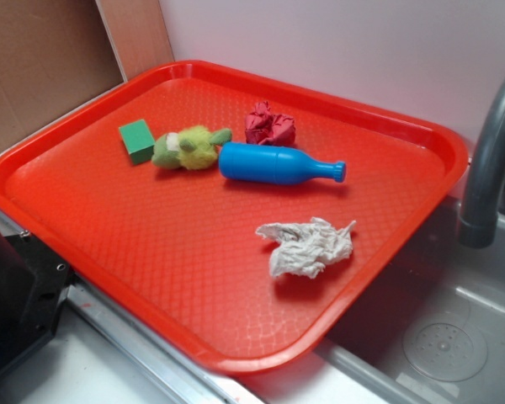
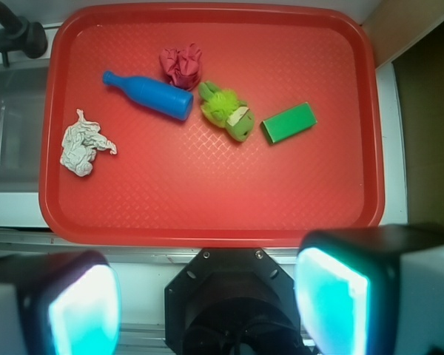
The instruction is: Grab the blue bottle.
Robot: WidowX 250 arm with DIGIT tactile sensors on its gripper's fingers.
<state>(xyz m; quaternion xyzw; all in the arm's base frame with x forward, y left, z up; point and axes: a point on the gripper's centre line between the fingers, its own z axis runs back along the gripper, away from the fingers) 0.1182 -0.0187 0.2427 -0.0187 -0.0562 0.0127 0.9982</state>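
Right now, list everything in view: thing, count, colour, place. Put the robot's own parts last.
tray: one, red, resting over the sink edge.
blue bottle: one, bright blue, lying on its side mid-tray, its base by the plush.
plush toy: one, yellow-green, between bottle and block.
block: one, green, at the plush's far side from the bottle.
crumpled red wad: one, red, beside the bottle, toward the wall.
crumpled paper: one, whitish, alone on the faucet side of the tray.
faucet: one, grey, beside the tray.
sink: one, grey.
gripper: one, black, jaws apart, nothing between them, off the tray.
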